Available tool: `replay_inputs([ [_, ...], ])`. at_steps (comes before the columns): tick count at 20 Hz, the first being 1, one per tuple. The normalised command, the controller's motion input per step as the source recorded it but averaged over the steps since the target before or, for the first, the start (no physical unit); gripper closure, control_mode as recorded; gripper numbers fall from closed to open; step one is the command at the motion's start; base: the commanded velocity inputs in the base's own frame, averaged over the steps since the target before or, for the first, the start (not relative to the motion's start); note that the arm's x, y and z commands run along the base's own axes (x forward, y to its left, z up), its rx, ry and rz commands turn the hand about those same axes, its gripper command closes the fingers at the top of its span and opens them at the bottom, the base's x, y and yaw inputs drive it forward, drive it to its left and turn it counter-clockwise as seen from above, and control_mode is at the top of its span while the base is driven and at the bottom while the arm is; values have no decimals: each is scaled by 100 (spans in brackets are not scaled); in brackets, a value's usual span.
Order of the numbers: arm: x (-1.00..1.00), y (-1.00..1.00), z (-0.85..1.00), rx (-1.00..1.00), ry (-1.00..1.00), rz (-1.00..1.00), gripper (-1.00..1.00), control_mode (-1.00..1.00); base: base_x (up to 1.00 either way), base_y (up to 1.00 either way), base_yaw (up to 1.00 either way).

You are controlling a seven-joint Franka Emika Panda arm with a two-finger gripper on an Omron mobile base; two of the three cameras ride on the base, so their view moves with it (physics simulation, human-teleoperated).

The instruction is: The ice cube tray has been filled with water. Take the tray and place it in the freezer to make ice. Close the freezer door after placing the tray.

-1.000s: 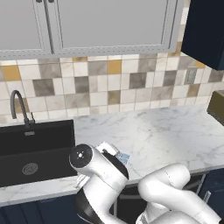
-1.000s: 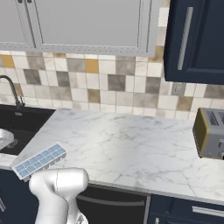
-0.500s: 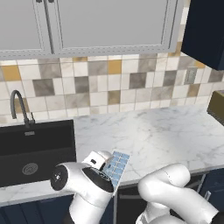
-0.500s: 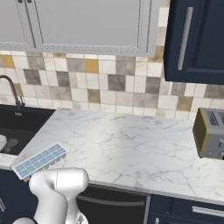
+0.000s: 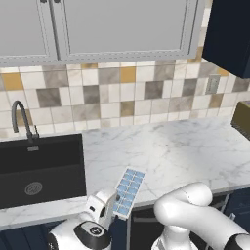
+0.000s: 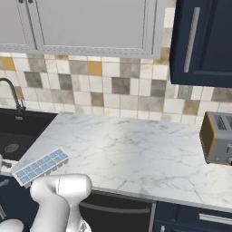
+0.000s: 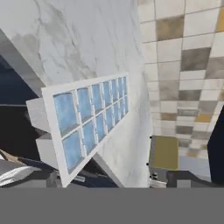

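- Here the ice cube tray (image 5: 129,192) lies flat at the front edge of the marble worktop (image 5: 180,146), just right of the black sink (image 5: 41,168), with one short end pushed out past the worktop's lip.
- Its two rows of cells show the water (image 7: 83,118) as pale blue glossy squares, level in every cell as far as can be made out.
- In the hand view the tray fills the near ground and runs away from the camera toward the toaster (image 7: 165,154), which stands at the far end of the worktop from the tray.
- The gripper's jaws stand wide apart and hold nothing (its tips are lost in the hand view, so how close they are to the tray cannot be told).
- The step in hand looks like the first one: the approach to the tray, with the arm's white links low in front of the worktop, below and beside the tray.
- The next move, as I judge it, calls for bringing the jaws across the tray's narrow width at the overhanging end, then closing and lifting it level so that no water spills.
- Carrying it to the freezer and closing the freezer door are not yet begun.
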Motion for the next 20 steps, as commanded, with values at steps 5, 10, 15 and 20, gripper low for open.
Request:
replay_inputs([
  [5,0,1,-20,-19,-17,2,-100,-100,0,0,0],
  [10,0,4,-13,-13,-18,4,-100,-100,0,0,0],
  [15,0,8,-22,-13,-21,6,-100,-100,0,0,0],
  [20,0,5,-28,-8,-12,6,-100,-100,0,0,0],
])
